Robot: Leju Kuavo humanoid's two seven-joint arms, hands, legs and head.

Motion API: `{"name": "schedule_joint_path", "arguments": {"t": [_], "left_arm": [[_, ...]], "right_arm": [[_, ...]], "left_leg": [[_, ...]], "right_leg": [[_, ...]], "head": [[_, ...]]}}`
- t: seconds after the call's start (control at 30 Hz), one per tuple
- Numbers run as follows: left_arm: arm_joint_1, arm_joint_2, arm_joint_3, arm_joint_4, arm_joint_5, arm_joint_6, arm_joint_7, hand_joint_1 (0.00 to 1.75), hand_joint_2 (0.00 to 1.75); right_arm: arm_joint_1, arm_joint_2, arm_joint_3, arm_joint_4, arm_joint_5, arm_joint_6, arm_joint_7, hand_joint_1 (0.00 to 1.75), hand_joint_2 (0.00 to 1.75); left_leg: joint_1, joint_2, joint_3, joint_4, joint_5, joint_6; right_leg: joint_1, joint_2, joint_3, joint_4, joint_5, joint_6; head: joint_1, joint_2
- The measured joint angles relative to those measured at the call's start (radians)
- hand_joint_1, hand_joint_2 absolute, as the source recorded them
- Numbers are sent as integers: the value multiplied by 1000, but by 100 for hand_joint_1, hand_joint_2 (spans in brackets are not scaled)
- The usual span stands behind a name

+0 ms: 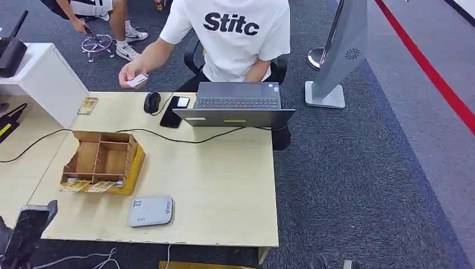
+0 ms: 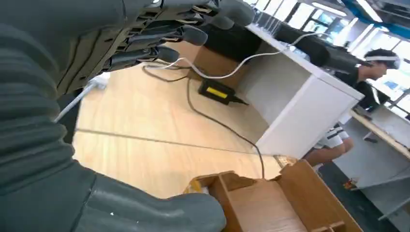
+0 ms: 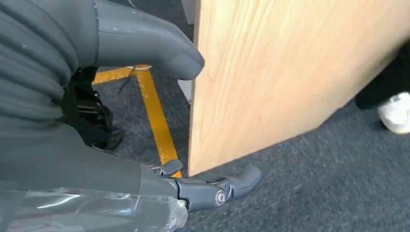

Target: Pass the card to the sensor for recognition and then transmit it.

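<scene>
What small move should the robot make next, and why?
Probably raise the left hand toward the person's hand to receive the white card. The person holds that card above the table's far edge, the left hand is empty with fingers apart, and the grey sensor lies bare near the robot.

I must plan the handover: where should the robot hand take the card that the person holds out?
Take the card by its free end pointing toward the mouse, coming from the table side, because the person's hand covers the far end.
</scene>
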Motion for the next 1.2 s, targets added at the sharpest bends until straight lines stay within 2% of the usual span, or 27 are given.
{"name": "schedule_joint_path", "arguments": {"t": [0.8,0.83,1.2], "left_arm": [[-331,332,-475,147,-545,137,299,0,175],[-345,344,-497,154,-567,141,312,175,175],[-483,481,-704,262,-806,197,449,175,175]], "right_arm": [[-50,27,0,10,85,12,43,0,175],[-52,29,0,11,88,13,44,0,175],[-69,35,0,15,114,16,63,0,175]], "left_leg": [[0,0,0,0,2,-1],[0,0,0,0,2,-1],[0,0,0,0,3,-1]], "right_leg": [[0,1,0,0,1,0],[0,1,0,0,1,0],[0,1,-1,1,2,-1]], "head": [[0,0],[0,0],[0,0]]}}
